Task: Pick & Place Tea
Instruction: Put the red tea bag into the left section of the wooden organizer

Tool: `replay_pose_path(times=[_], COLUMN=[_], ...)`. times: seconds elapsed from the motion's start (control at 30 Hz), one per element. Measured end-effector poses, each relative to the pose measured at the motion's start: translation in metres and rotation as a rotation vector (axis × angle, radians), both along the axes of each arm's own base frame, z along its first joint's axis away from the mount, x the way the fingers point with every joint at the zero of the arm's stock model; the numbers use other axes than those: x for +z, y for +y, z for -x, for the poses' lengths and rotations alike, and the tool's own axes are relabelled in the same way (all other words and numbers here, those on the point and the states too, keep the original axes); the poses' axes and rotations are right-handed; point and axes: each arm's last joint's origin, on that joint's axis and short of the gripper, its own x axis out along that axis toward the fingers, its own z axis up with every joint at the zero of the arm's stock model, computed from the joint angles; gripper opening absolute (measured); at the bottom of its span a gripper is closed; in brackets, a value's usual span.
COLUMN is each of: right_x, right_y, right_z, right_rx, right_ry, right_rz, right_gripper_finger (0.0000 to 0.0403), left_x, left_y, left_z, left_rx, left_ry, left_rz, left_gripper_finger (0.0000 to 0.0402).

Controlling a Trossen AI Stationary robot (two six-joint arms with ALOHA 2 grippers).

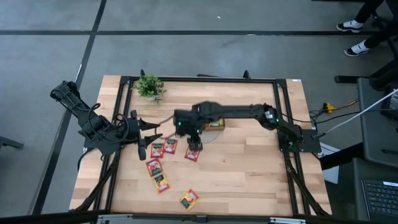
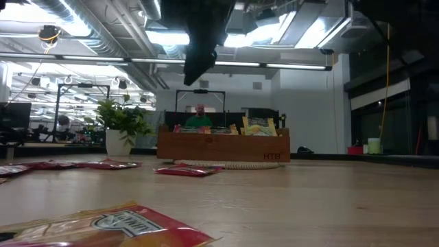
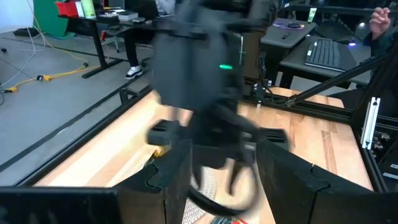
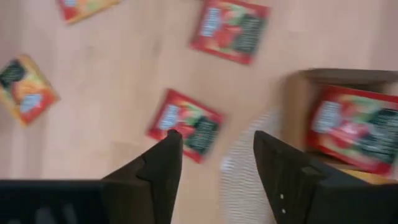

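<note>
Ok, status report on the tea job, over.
Right gripper open above a red sachet. Left gripper open, table's left side. Six sachets loose. Nothing blocking.

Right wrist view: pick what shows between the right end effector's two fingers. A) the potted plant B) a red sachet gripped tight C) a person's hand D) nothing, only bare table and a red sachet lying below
D: the right end effector stands open with nothing gripped; past one of its fingers a red sachet lies flat on the wooden table.
</note>
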Motion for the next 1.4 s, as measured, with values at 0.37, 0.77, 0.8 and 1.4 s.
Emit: replay_pose_path(times=[0.37, 0.77, 0.8, 1.4], right_x=[-0.009, -0.033, -0.033, -0.035], right_y=[0.068, 0.108, 0.110, 0.074], right_z=[0.001, 0.015, 0.016, 0.014], right_rx=[-0.127, -0.188, -0.200, -0.456], right_ry=[-0.002, 0.098, 0.096, 0.171], right_rz=[-0.058, -0.025, -0.014, -0.020], right_gripper_finger=[0.0209, 0.0209, 0.0209, 0.0152], left_x=[-0.002, -0.025, -0.028, -0.087], left_y=[0.000, -0.013, -0.013, -0.019], left_z=[0.000, -0.009, -0.010, -0.026], left_rx=[-0.021, -0.145, -0.131, 0.032], left_ry=[0.018, 0.193, 0.211, 0.328], left_rz=[0.000, 0.068, 0.076, 0.288], left_gripper_finger=[0.0173, 0.0173, 0.0173, 0.0173])
